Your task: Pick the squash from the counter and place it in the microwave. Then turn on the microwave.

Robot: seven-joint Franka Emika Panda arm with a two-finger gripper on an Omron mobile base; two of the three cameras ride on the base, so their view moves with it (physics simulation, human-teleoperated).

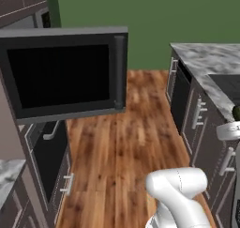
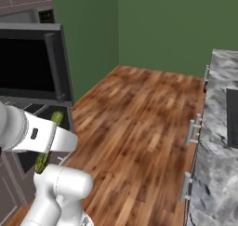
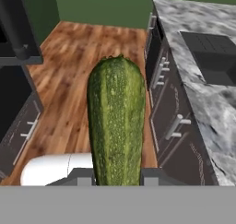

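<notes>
At the left edge of the frame the white arm (image 2: 32, 134) crosses in front of the squash (image 2: 56, 117), whose green ends show above and below it. The microwave door (image 2: 35, 64) stands open at upper left. The counter (image 2: 218, 146) runs along the right edge.

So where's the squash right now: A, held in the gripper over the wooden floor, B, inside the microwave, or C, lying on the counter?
A: in the hand view the squash rises between the gripper fingers, with wooden floor behind it.

Wooden floor (image 1: 122, 142), green wall (image 2: 162, 25), black cooktop (image 3: 209, 57)
</notes>
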